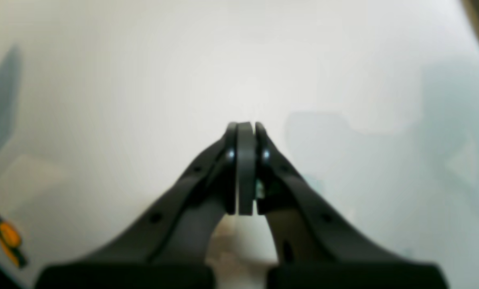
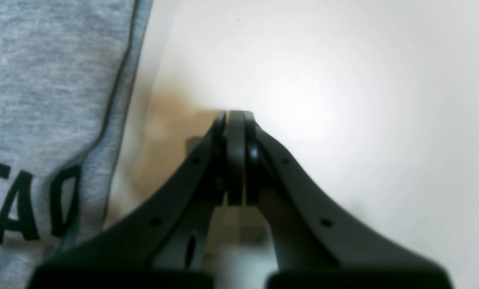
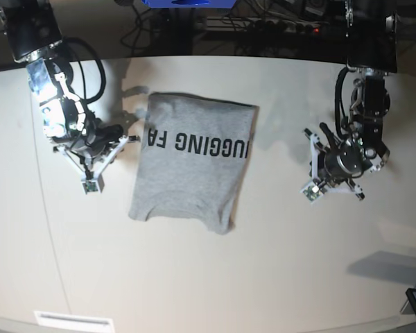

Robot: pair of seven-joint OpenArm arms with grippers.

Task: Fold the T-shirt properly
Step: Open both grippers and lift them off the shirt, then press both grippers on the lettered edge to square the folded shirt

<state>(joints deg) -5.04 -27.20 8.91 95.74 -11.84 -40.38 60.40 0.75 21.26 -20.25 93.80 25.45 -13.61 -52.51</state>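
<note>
Two arms hang over a pale table (image 3: 194, 277), one on each side of the T-shirt (image 3: 191, 166). Nearest the base camera, at 6 o'clock, the tabletop lies bare up to the shirt's lower edge. The shirt itself sits left of centre, folded into a rough rectangle of heather-grey cloth, with black block capitals running across its upper part, seen upside down. Its bottom edge is uneven, with a rounded flap hanging at 5 o'clock; its top edge runs fairly straight.

At 9 o'clock from the shirt the right gripper (image 3: 128, 135) hovers just beside the cloth's left edge, its fingers pressed together on nothing; its wrist view shows the grey cloth and lettering on the left and bare table ahead. At 3 o'clock the left gripper (image 3: 312, 142) stands well apart from the shirt, fingers likewise pressed together and empty, over open table. Beyond, at 12 o'clock, the table's far edge meets dark cables (image 3: 263, 24).
</note>
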